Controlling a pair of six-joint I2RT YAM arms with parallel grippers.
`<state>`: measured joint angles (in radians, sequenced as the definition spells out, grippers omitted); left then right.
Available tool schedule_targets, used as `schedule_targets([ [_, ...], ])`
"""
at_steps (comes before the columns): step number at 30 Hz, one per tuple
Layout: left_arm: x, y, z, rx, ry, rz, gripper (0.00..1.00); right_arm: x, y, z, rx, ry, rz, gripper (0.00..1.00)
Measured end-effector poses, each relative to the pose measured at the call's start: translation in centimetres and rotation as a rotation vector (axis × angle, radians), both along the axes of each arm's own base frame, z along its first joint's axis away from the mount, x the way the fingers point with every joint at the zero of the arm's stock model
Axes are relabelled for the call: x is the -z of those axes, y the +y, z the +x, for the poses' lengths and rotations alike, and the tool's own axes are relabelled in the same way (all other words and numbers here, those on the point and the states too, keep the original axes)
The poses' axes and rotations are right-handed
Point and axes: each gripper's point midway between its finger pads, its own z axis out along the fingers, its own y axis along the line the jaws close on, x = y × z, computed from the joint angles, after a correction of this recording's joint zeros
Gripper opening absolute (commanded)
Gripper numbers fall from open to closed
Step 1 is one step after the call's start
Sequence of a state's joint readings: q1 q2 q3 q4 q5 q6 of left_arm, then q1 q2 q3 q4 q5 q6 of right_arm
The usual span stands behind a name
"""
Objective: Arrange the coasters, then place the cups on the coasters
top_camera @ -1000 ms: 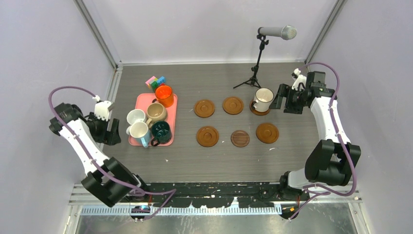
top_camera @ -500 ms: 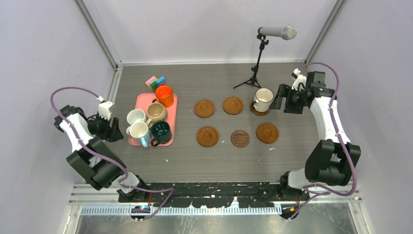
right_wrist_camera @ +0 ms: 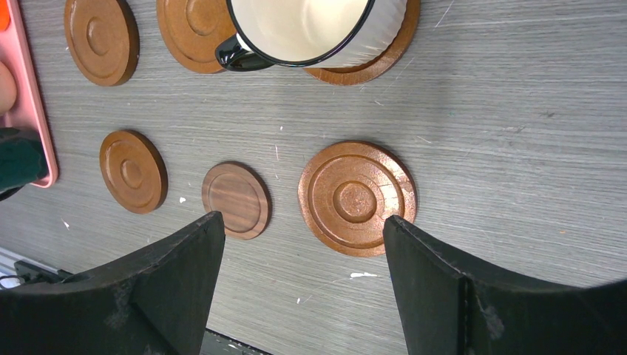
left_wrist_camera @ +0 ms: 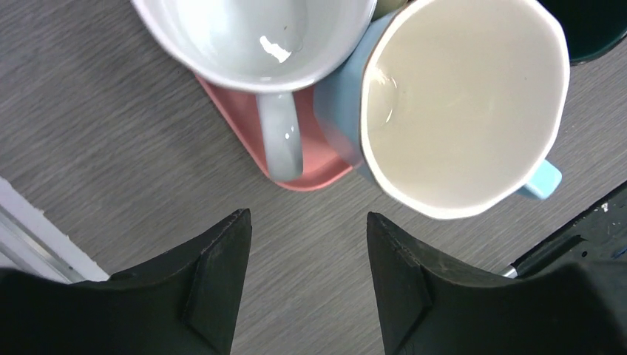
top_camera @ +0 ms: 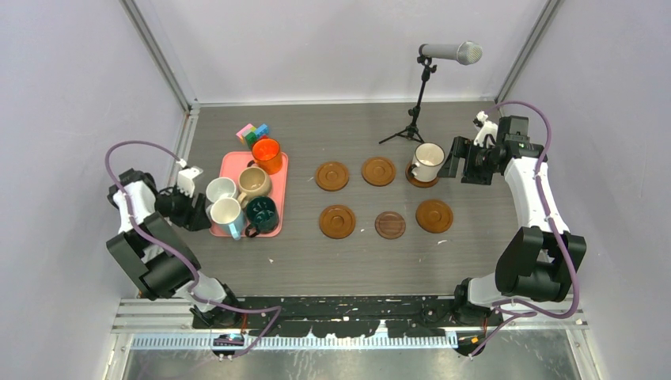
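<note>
Six brown coasters lie in two rows, among them one at the back left [top_camera: 332,176] and one at the front right [top_camera: 434,215]. A cream cup [top_camera: 428,161] stands on the back right coaster [right_wrist_camera: 370,68]. My right gripper [top_camera: 457,162] [right_wrist_camera: 303,218] is open and empty just right of it. The white [top_camera: 220,190], light blue [top_camera: 227,214], beige [top_camera: 253,182], dark green [top_camera: 261,214] and orange [top_camera: 267,155] cups crowd the pink tray [top_camera: 282,194]. My left gripper [top_camera: 193,209] [left_wrist_camera: 307,214] is open and empty at the tray's left edge, facing the white cup's handle [left_wrist_camera: 281,137].
Coloured toy blocks [top_camera: 253,133] sit behind the tray. A microphone on a tripod stand [top_camera: 415,119] stands behind the cream cup. Walls and metal rails close the table at the back and both sides.
My left arm has swung right toward the tray, and its jaws have narrowed somewhat. The right arm and the cream cup have not moved.
</note>
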<state>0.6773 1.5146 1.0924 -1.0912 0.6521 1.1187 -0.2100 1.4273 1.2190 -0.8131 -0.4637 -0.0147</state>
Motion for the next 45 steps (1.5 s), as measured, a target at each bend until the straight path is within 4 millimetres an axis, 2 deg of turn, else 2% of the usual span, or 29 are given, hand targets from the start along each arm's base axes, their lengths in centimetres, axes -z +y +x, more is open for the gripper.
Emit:
schedule_targets([
  [6, 1.0, -0.8, 1.3, 0.016, 0.006, 0.019, 0.48, 0.0, -0.1, 0.0, 0.000, 0.000, -0.005, 0.83],
  [12, 1.9, -0.2, 2.8, -0.026, 0.002, 0.025, 0.39, 0.1, -0.2, 0.0, -0.001, -0.001, -0.011, 0.83],
  [17, 2.8, 0.3, 3.9, -0.062, 0.003, 0.020, 0.38, 0.1, -0.2, 0.0, 0.000, -0.001, -0.011, 0.83],
  [23, 3.1, 0.1, 4.6, -0.047, -0.005, 0.026, 0.45, 0.1, -0.2, 0.0, 0.000, -0.001, -0.011, 0.83],
  [30, 4.4, -0.7, 5.6, -0.019, -0.002, 0.000, 0.40, 0.1, -0.2, 0.0, 0.000, -0.001, -0.011, 0.83],
  [36, 5.0, -0.8, 6.0, -0.021, -0.003, -0.020, 0.24, 0.1, -0.2, 0.0, 0.000, -0.001, -0.011, 0.83],
  [40, 4.2, -0.7, 6.6, -0.019, -0.019, -0.024, 0.01, 0.1, -0.2, 0.0, -0.001, -0.001, -0.012, 0.82],
  [45, 3.4, -0.5, 6.6, -0.028, -0.002, -0.024, 0.00, 0.1, -0.2, 0.0, -0.002, -0.002, -0.012, 0.82],
])
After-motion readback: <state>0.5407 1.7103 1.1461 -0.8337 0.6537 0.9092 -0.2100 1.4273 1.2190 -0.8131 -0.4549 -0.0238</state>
